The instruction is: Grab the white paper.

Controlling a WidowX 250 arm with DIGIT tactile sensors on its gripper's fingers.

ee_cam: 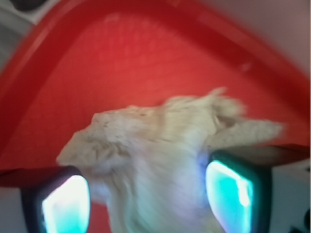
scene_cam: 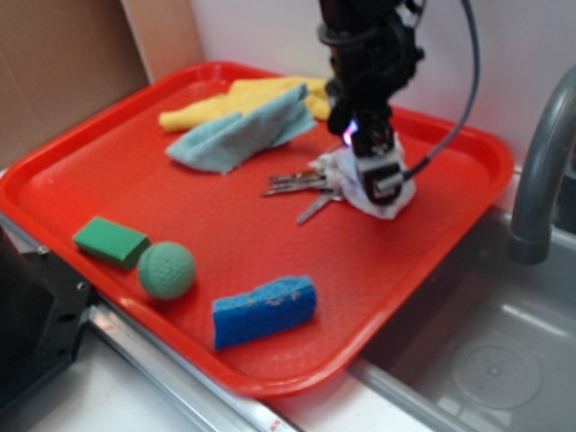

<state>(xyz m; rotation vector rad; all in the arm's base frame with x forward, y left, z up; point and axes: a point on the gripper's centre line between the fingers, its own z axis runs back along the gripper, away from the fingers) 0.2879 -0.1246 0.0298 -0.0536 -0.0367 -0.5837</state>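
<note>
Now, step: closing on white paper [ee_cam: 146, 155]
pincer [scene_cam: 382, 184]: fingers spread, straddling the wad, not pinching yet
advice: squeeze fully, lift straight, avoid keys [scene_cam: 297, 184]

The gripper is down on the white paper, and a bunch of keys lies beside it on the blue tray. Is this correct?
Not quite: the tray is red, as the exterior view shows. The rest holds: the gripper is down on the white paper, with the keys beside it.

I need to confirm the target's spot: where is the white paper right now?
In the exterior view, the white paper lies on the red tray's right side, under the hand, beside the keys.
</note>
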